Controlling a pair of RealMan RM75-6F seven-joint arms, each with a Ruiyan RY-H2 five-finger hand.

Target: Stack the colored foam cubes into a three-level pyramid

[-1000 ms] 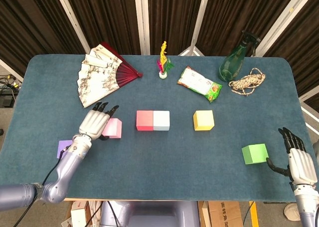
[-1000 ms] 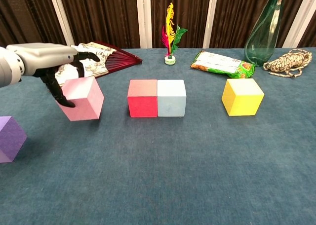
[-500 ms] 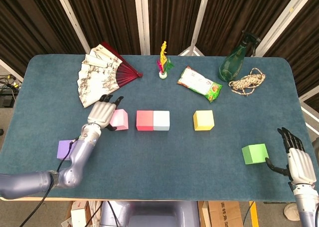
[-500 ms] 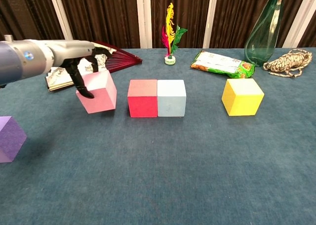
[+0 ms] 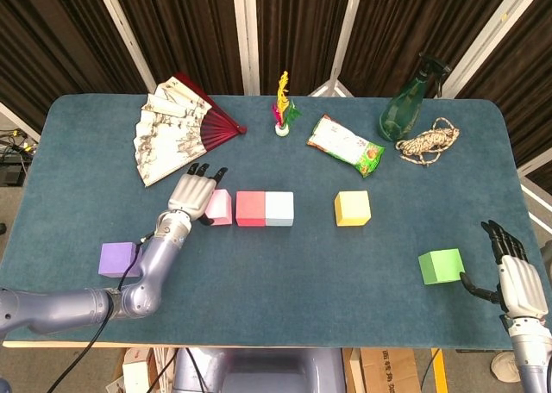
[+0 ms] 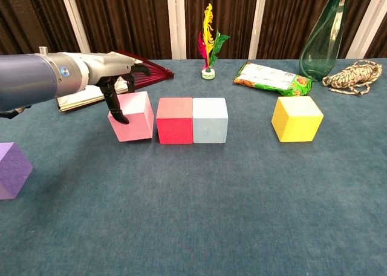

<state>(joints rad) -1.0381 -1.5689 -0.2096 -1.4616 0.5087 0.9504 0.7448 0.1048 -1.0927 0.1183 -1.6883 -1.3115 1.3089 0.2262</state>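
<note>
Bright even overhead light, soft shadows, sharp focus.

pink cube point(image 6: 132, 116) tilted beside red cube point(image 6: 175, 120)

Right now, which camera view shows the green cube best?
The head view. It shows the whole green cube near the table's right edge, just left of the right hand and apart from it. The chest view does not show this cube at all; its frame ends past the yellow cube.

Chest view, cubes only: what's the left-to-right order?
Purple cube → pink cube, gripped by the left hand → red cube → pale blue cube → yellow cube. The green cube isn't in this view.
</note>
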